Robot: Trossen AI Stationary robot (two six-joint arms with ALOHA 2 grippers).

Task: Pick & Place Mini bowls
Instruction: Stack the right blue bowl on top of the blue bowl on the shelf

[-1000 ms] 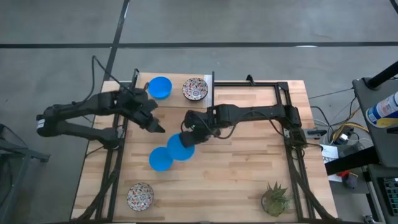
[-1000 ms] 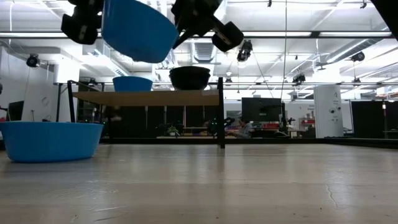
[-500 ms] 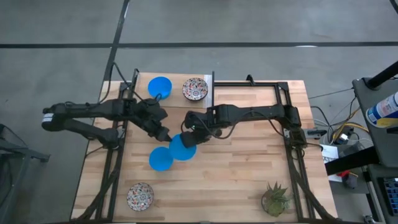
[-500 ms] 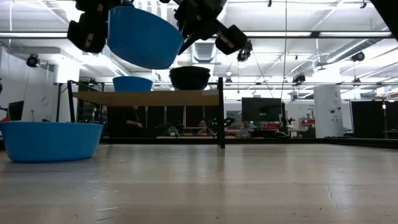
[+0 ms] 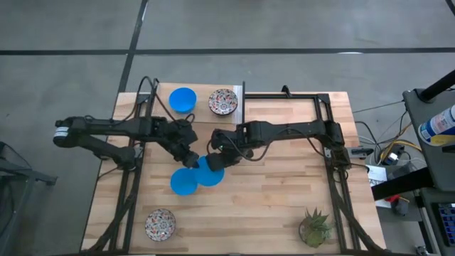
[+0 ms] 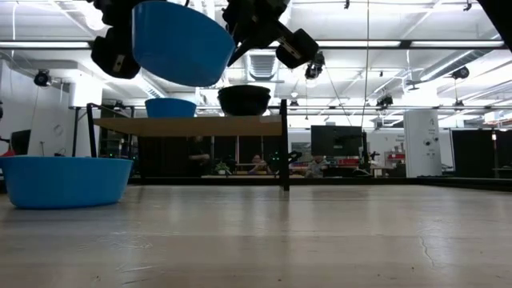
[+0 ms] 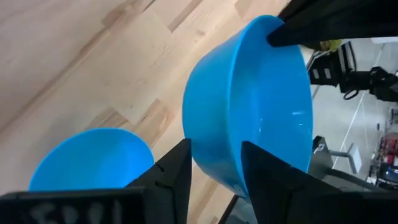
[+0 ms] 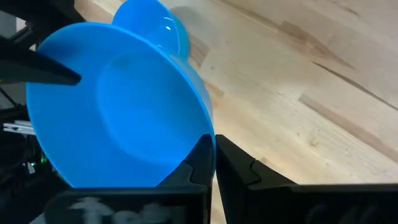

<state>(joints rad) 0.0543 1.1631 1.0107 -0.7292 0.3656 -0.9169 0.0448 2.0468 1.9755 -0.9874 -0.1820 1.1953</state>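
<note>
- High view: my right gripper holds a plain blue bowl by its rim over the middle of the bench. My left gripper sits at the bowl's opposite edge. A second blue bowl rests on the bench just beside the held one, partly under it from above. A third blue bowl and a patterned bowl stand on the raised shelf at the far side. Another patterned bowl lies near the front left corner, and the potted plant stands at the front right.
- Low view: the held bowl hangs tilted, well clear of the bench, between both grippers. The resting bowl sits at the left.
- Left wrist view: my left fingers are spread, with the bowl's wall between them, though I cannot tell whether either touches it. A right finger pinches the far rim.
- Right wrist view: my right fingers are closed on the rim of the bowl.
- This looks like a handover, I judge. To do it well, I should close the left fingers squarely on the wall before the right ones let go. The bowl must stay level so that it cannot slip onto its neighbour.
</note>
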